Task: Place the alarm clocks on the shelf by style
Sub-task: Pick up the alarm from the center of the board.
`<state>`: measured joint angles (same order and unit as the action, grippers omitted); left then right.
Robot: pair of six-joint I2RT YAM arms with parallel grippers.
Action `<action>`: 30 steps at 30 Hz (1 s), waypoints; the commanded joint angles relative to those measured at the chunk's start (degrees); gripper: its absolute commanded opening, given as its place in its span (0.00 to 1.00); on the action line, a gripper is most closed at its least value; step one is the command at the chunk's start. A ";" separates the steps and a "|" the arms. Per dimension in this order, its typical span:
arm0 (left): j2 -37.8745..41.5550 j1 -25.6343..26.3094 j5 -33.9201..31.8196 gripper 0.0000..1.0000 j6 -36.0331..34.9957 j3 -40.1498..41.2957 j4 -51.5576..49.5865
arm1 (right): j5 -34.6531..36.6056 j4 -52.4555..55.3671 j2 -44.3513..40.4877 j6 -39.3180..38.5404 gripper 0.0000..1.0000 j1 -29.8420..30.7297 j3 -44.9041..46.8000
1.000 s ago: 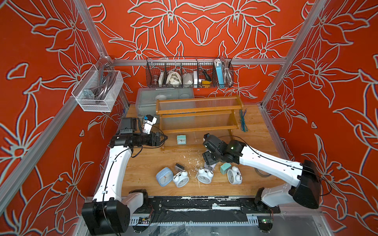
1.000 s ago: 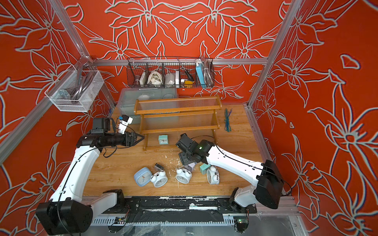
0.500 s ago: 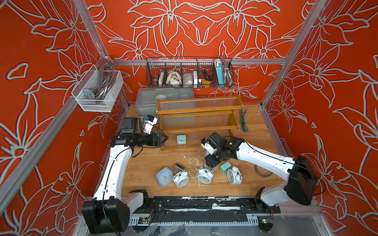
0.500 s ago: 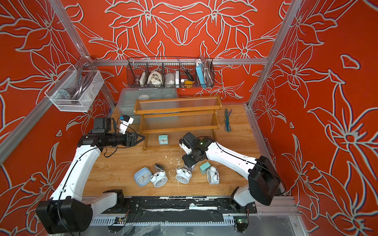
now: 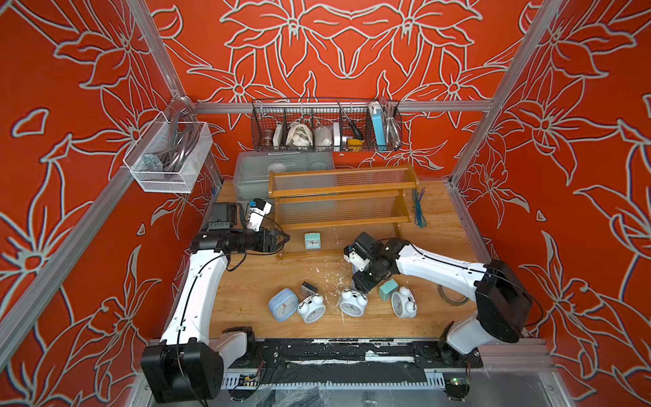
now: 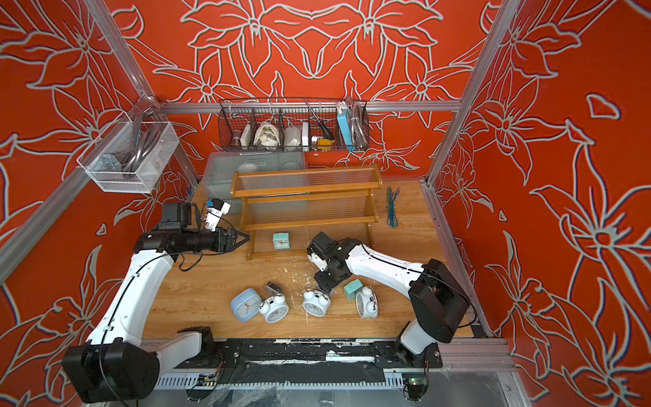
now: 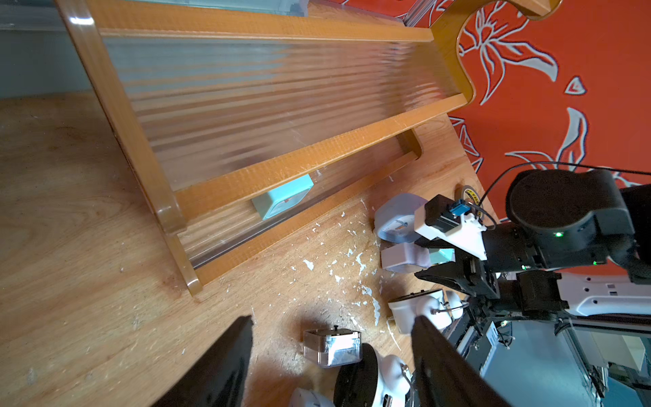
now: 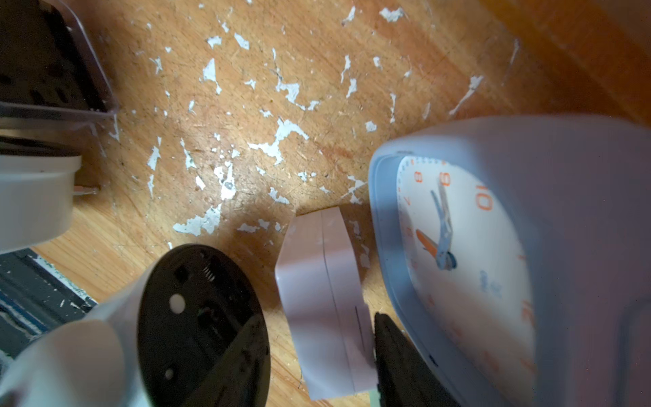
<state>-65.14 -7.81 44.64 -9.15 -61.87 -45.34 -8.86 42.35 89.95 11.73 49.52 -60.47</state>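
Enclosure walls (image 5: 334,53): red-orange, grey-white flower outlines, joined by aluminium rails (image 5: 440,105). Bench (image 5: 246,282): light wood, scattered white paint flecks (image 8: 278,137). Black wire basket (image 5: 254,127) on rear wall, white mesh basket (image 5: 165,179) on side wall. Grey translucent bin (image 5: 253,176) at rear. Lighting even.

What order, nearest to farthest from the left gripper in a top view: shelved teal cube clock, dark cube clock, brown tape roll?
1. Teal cube clock: shelf's lowest tier, beside left gripper.
2. Dark cube clock: tabletop, front.
3. Brown tape roll: far right.
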 commanded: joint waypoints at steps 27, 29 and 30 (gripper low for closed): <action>0.21 7.88 5.73 0.73 -7.19 -5.56 -6.46 | -0.56 8.94 -13.90 -6.27 0.29 -0.03 -8.11; 0.12 9.67 7.13 0.74 -9.14 -6.47 -7.74 | -3.24 9.44 -15.70 -6.94 0.29 0.01 -9.62; -0.05 10.46 8.31 0.74 -10.11 -6.88 -8.34 | -4.67 9.47 -16.79 -7.29 0.29 0.01 -10.37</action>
<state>-65.14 0.86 48.77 -14.92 -66.89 -50.30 -9.08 49.04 76.18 6.63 49.50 -68.03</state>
